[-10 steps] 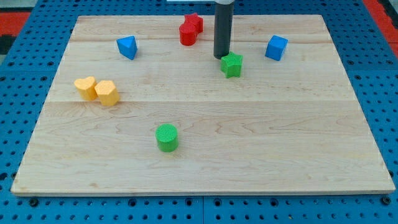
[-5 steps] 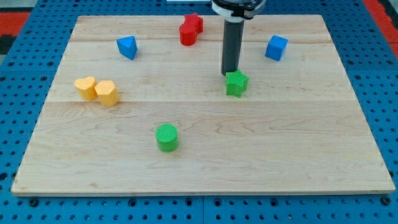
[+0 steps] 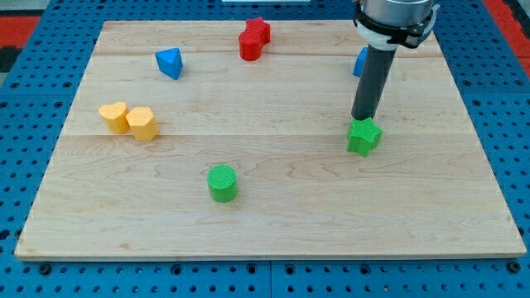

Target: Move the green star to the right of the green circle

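In the camera view, a wooden board [image 3: 273, 215] is seen lying on a blue pegboard surface [image 3: 33, 99]. My tip [image 3: 359, 119] is placed right of centre, at the upper edge of the green star [image 3: 363, 136], touching it or just short of it; the rod has no jaws, so nothing is held, and the tip only rests against the star's top side. The green star lies right of the frame's middle. The green circle [image 3: 222, 183] is found lower and well to the left, in the lower middle of the frame, well apart from the star.

At the upper middle, two red blocks [image 3: 253, 39] are set touching each other. A blue triangular block [image 3: 169, 62] is seen in the upper left. Two yellow blocks [image 3: 128, 120] lie side by side at the left. A blue block [image 3: 360, 61] is partly hidden behind the rod in the upper right.
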